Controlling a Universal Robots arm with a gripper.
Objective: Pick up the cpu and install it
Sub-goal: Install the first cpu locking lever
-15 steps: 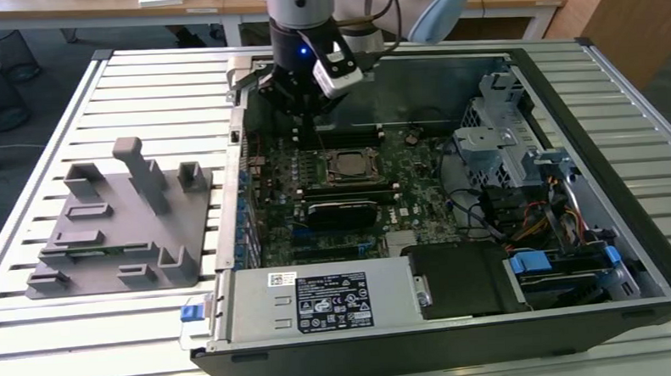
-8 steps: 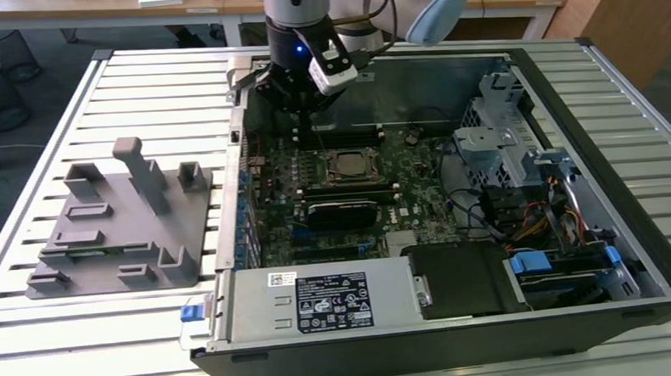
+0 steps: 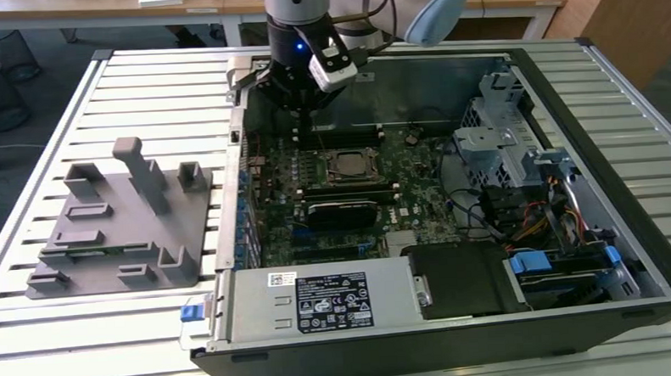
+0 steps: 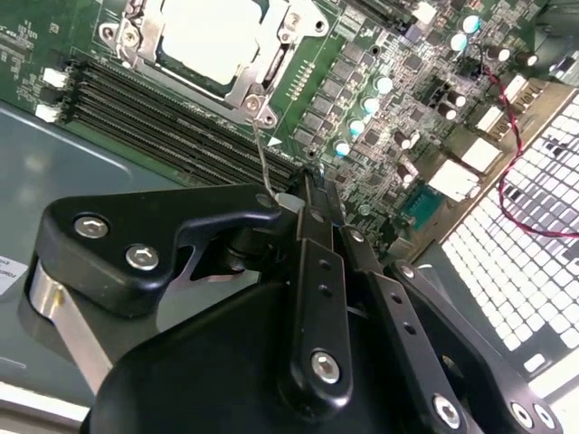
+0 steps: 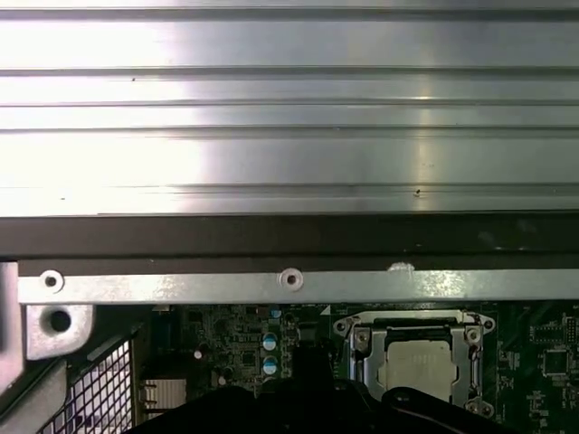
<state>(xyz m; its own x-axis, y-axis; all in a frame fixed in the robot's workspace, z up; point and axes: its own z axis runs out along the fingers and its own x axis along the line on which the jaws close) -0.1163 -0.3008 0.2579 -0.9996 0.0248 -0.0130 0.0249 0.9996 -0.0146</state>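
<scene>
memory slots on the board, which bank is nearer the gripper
The memory slots on the far side of the cpu, right under the gripper; the other bank lies beyond the socket.

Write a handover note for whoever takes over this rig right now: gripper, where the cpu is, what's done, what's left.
Gripper: inside the open computer case, low over the motherboard, just beside the socket. It does not hold the cpu.
Cpu: lying flat inside the socket's metal frame, silvery top up, as both wrist views show.
Holder block: on the table at the exterior view's left, outside the case.
Done: the cpu is picked up and placed in the socket.
Left: a thin wire lever stands up by the gripper, so the socket looks unlatched, though that is hard to tell.
</scene>
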